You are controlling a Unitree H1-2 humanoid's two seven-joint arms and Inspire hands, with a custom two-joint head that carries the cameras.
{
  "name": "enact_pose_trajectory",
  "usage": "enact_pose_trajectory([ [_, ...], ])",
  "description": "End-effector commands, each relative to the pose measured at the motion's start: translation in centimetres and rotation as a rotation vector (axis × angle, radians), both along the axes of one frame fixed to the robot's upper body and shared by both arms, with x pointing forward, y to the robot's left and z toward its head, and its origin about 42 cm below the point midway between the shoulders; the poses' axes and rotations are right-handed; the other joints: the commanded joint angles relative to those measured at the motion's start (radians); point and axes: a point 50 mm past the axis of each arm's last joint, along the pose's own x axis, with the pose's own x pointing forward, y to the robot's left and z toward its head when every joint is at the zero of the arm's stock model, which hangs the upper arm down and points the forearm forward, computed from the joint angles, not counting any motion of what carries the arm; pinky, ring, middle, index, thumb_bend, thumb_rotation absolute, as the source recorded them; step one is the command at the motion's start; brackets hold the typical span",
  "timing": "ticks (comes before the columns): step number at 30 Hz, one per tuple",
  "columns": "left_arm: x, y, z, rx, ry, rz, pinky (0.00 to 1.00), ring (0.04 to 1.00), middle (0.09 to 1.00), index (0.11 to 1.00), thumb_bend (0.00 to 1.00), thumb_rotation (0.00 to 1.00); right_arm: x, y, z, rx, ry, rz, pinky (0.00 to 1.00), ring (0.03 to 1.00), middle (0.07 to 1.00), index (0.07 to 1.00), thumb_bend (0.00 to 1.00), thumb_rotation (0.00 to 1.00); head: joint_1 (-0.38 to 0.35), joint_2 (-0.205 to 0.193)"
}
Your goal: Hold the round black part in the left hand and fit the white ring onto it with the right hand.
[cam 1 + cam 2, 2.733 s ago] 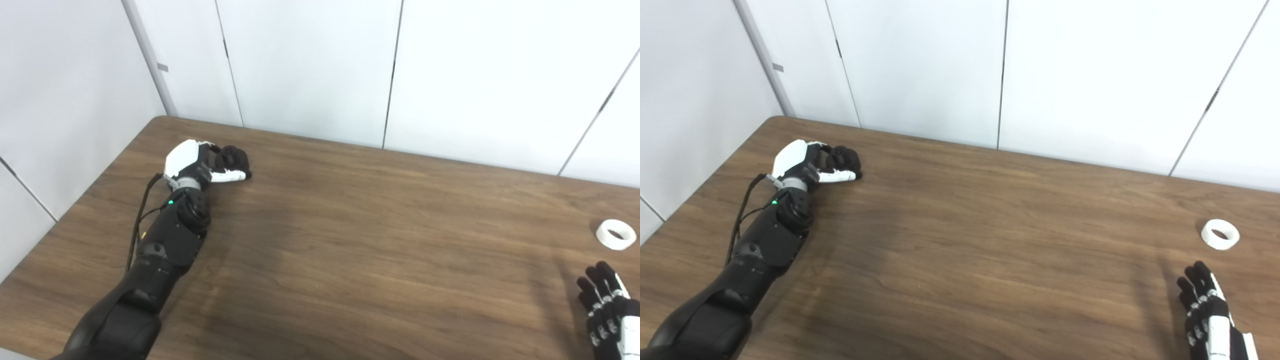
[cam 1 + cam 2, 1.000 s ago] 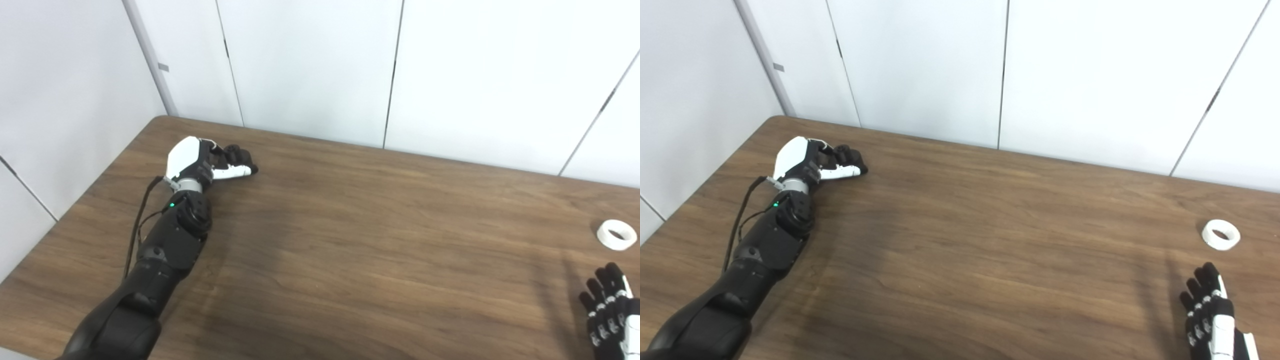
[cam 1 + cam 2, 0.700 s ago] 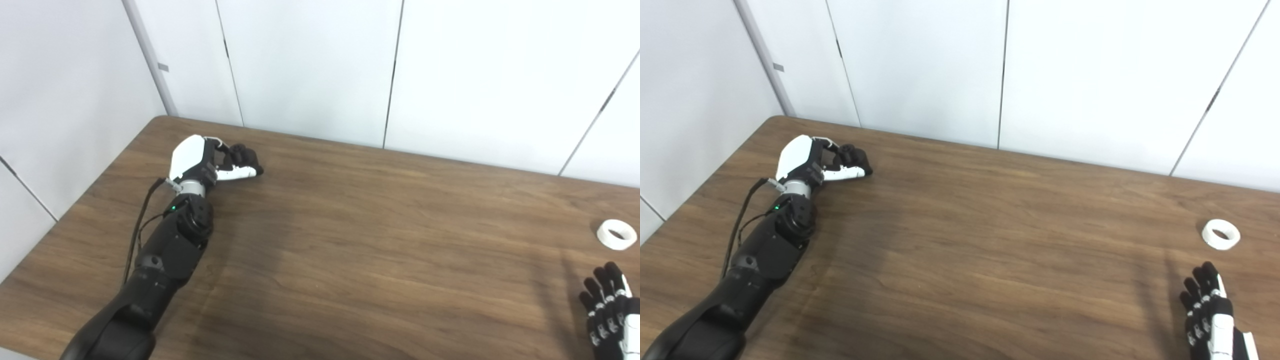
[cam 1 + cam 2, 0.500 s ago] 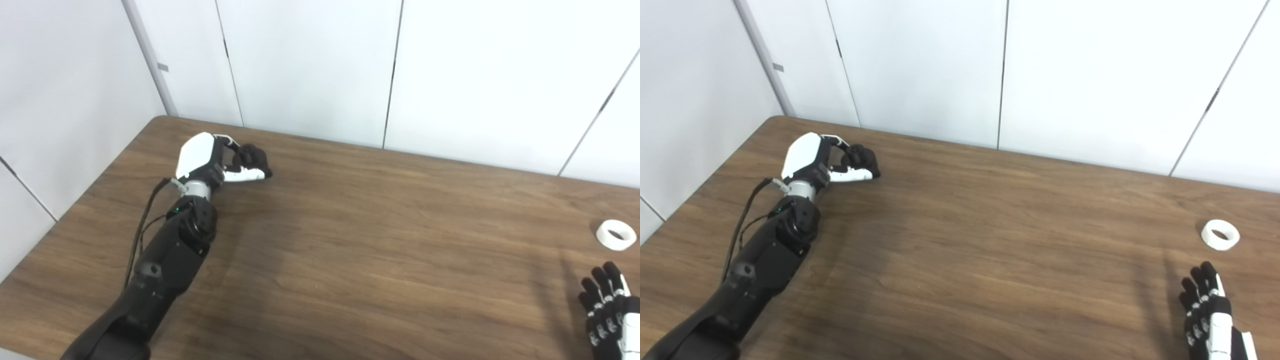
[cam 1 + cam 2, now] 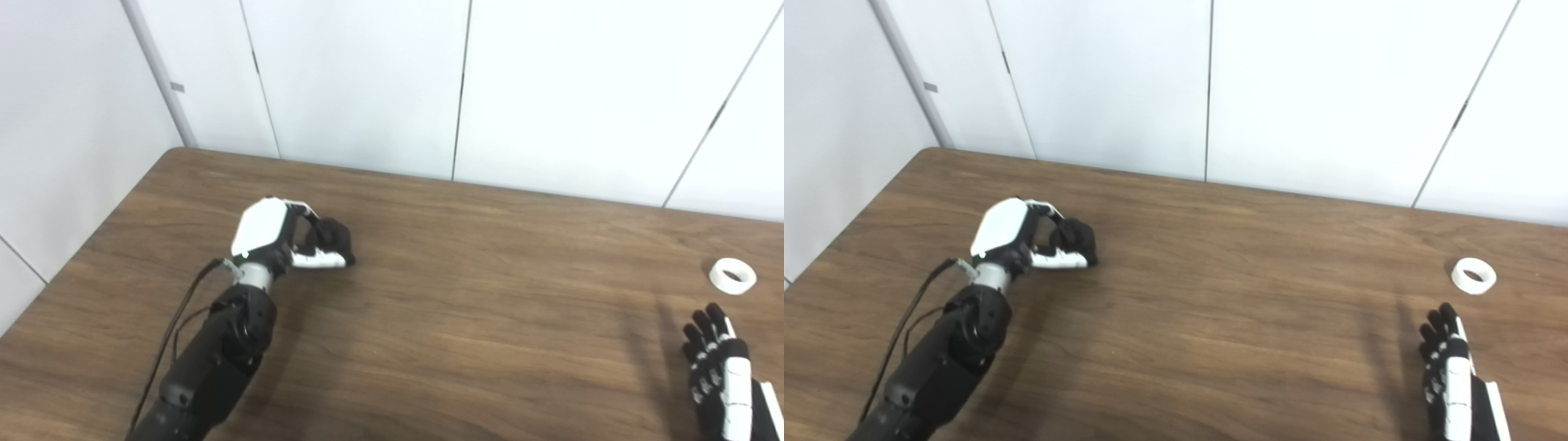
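Left hand [image 5: 278,236] curled round the round black part [image 5: 334,236] above table [image 5: 459,318]; right hand [image 5: 719,373] empty, fingers straight (slightly spread), near white ring [image 5: 732,275]

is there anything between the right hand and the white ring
Nothing visible. The right hand is open, and only bare table lies between it and the white ring just beyond its fingers.
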Motion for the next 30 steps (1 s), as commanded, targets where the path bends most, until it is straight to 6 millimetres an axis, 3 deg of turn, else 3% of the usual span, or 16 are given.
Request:
enact_pose_trajectory([
  [1, 0.1, -1.1, 2.2, 0.025, -0.094, -0.058, 1.0, 0.892, 0.776, 0.484, 0.53, 0.06, 0.1, 0.5, 1.0, 0.004, -0.056, 0.002, 1.0, 0.978, 0.979, 0.991, 0.3, 1.0, -0.012, 0.006],
  [16, -4.3, -8.5, 0.8, 0.038, -0.134, -0.265, 1.0, 0.904, 0.793, 0.484, 0.53, 0.06, 0.7, 1.9, 0.3, -0.024, -0.055, -0.004, 1.0, 0.943, 0.938, 0.952, 0.44, 0.96, -0.136, 0.054],
  [22, -5.8, -10.3, 0.1, 0.042, -0.123, -0.328, 1.0, 0.904, 0.79, 0.484, 0.53, 0.06, 1.0, 2.7, 0.5, -0.005, -0.047, -0.015, 1.0, 0.938, 0.922, 0.939, 0.49, 0.93, -0.187, 0.078],
  [30, -7.8, -12.3, -1.0, 0.037, -0.104, -0.395, 1.0, 0.903, 0.79, 0.483, 0.52, 0.06, 1.0, 3.7, 1.3, -0.022, -0.04, -0.025, 1.0, 0.935, 0.913, 0.929, 0.49, 0.96, -0.24, 0.113],
])
